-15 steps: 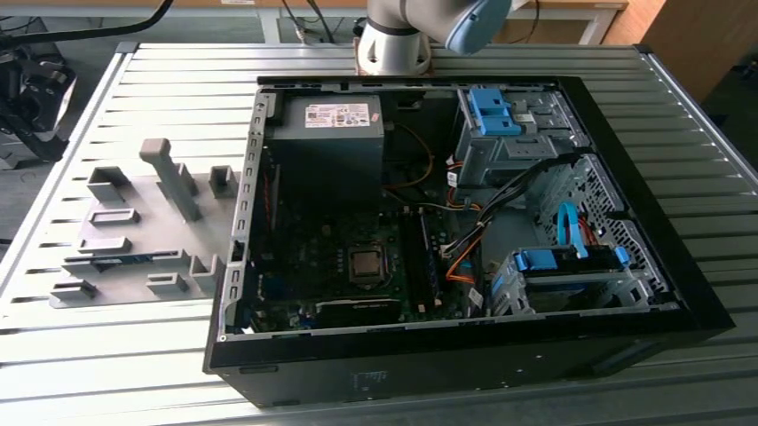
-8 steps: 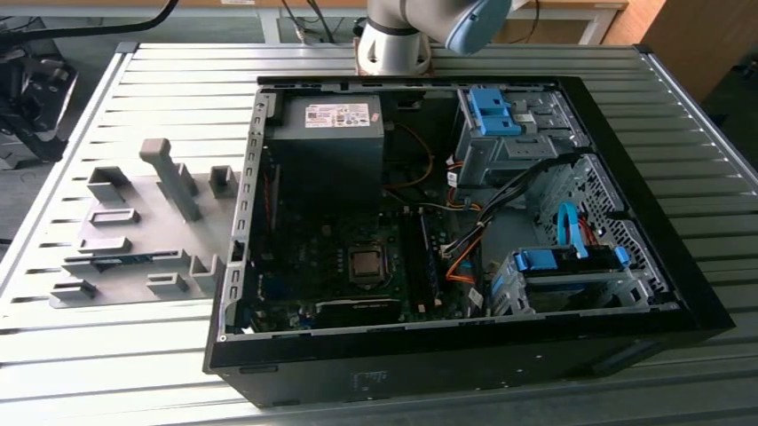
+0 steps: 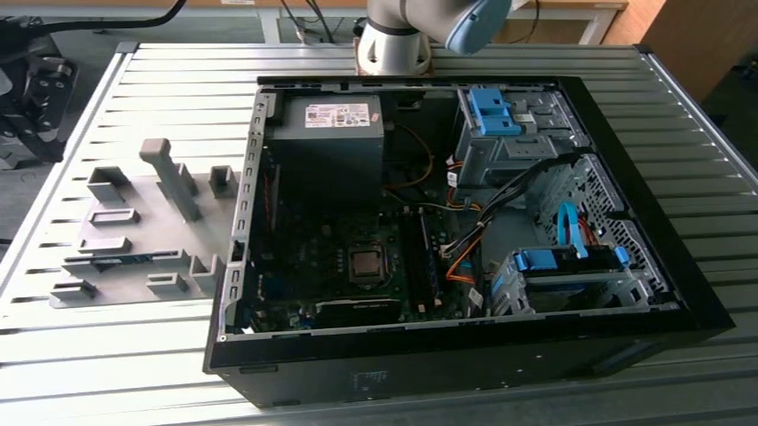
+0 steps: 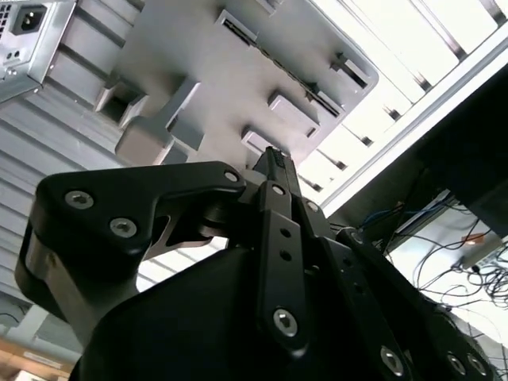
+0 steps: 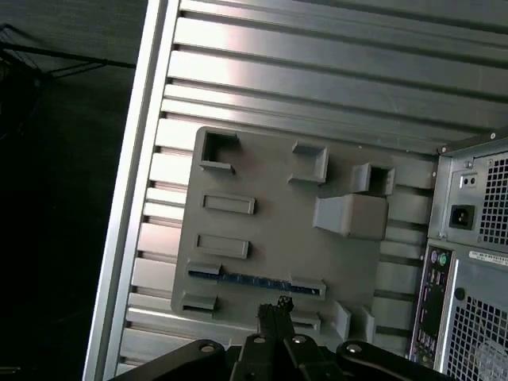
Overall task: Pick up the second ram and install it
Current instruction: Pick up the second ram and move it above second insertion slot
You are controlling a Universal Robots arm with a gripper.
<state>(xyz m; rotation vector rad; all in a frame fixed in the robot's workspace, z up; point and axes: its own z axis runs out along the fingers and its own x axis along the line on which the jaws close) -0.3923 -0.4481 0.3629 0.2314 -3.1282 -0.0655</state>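
Observation:
The second ram [image 5: 254,282] is a thin blue stick lying across two grey holder blocks on the grey holder plate [image 5: 270,222]. In the exterior view the second ram [image 3: 124,259] lies near the front of that plate [image 3: 142,200], at the exterior view's left of the open computer case [image 3: 663,266]. In the second wrist view it is a thin dark strip [image 4: 278,67]. My gripper [image 5: 279,305] hangs above the plate, well clear of the stick, its black fingertips together and holding nothing. The same gripper [image 4: 275,156] appears in the second wrist view.
The open case holds a motherboard [image 3: 343,266] with long memory slots [image 3: 414,257], a power supply [image 3: 326,133], blue drive clips [image 3: 492,111] and loose cables [image 3: 462,257]. A tall grey block [image 3: 172,177] stands on the plate. The slatted table's edge [image 5: 131,238] runs beside the plate.

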